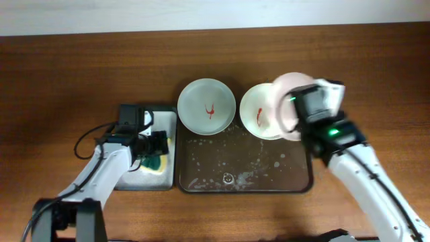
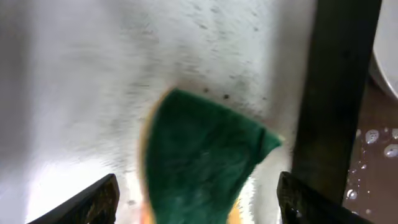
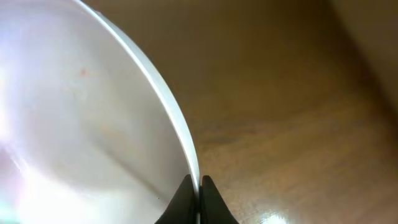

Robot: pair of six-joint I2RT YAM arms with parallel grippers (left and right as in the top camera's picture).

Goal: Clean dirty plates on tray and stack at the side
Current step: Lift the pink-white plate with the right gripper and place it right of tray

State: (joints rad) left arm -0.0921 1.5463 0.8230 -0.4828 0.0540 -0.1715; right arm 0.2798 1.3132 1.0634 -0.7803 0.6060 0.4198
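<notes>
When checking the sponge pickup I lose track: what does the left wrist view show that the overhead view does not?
Only the left wrist view: dark specks on the floor of the small tray, and the left hand open, fingers apart either side of the green sponge. Only the overhead view: the pale green plate and white plate, both red-smeared, and the right hand gripping a lifted plate. Both: the sponge in the small tray, beside the wet brown tray.

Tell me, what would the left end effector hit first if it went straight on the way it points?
Probably the green sponge, lying in the small white tray straight ahead of the left end effector. How far off is unclear.
</notes>
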